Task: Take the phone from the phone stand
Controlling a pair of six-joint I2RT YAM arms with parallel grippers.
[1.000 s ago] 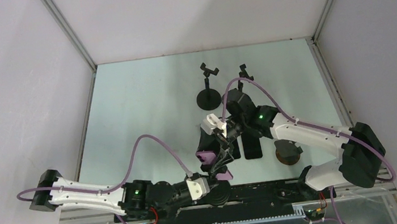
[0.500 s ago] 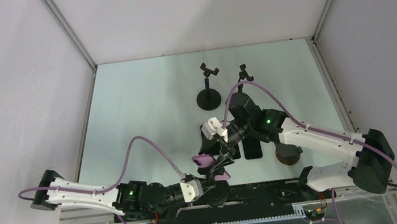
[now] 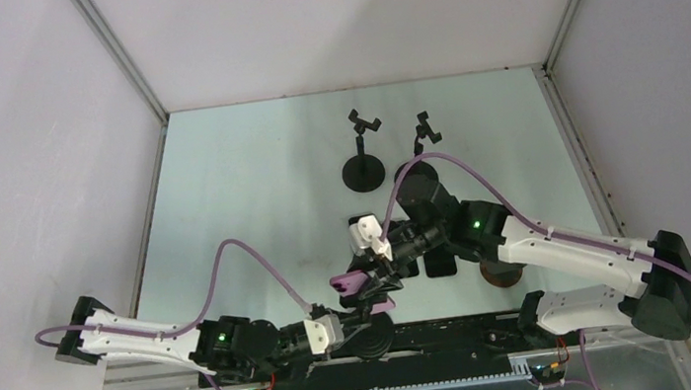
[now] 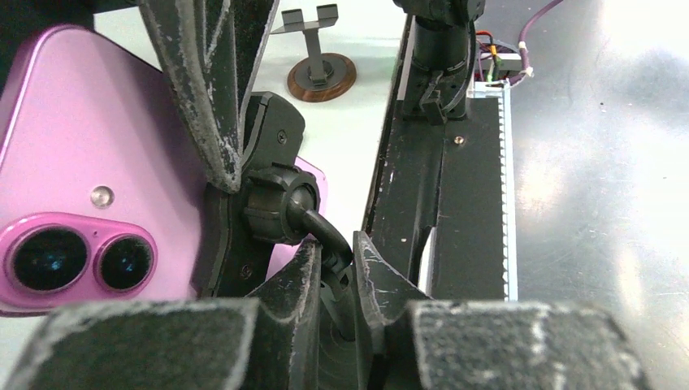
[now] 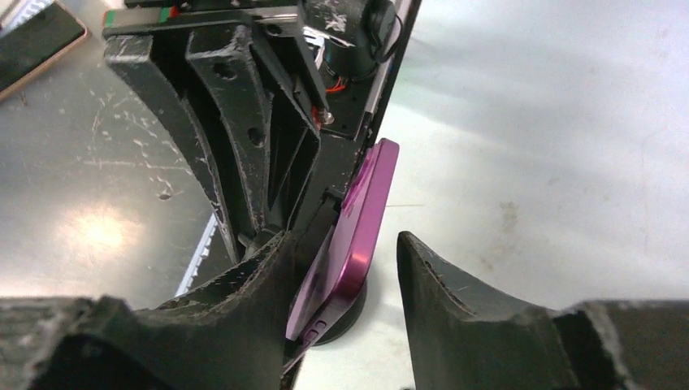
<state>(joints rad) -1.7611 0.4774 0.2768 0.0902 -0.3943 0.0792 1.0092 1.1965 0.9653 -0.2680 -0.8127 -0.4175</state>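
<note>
A glossy purple phone (image 5: pixel 357 236) sits in a matte black phone stand (image 4: pixel 276 203). The left gripper (image 4: pixel 335 252) pinches the stand's curved neck. The right gripper (image 5: pixel 343 241) straddles the phone, scuffed jaws spread.

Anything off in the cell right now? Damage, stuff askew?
Nothing spilled or broken. The purple phone sits tilted in its stand, at the table's near edge. The left fingers and right fingers are scuffed white, worn but intact.
</note>
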